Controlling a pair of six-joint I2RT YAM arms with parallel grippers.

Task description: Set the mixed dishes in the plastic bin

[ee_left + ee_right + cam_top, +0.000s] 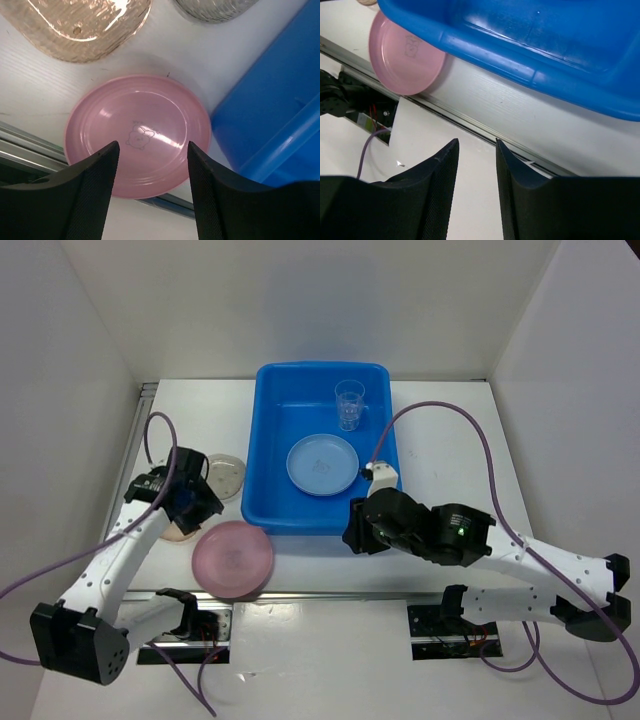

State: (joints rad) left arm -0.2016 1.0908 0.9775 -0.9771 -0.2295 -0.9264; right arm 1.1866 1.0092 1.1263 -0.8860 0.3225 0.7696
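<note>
Fingers [95, 190] of your left gripper [152, 147] stand wide apart with nothing between them, hanging above the pink plate [135, 125]. That plate lies flat and face up, with a small bear print at its centre; being round, it has no long axis. It sits on the table [440, 460] just beside the near left corner of the blue bin [320, 523], its near rim over the metal rail [25, 142]. Your right gripper [476, 145] shows a narrower gap, also empty, in front of the bin's near wall. Inside the bin a light blue plate [322, 464] lies flat and a clear cup [349, 403] stands upright behind it. A beige plate [80, 25] and a grey plate [215, 7] lie beyond the pink one, left of the bin.
</note>
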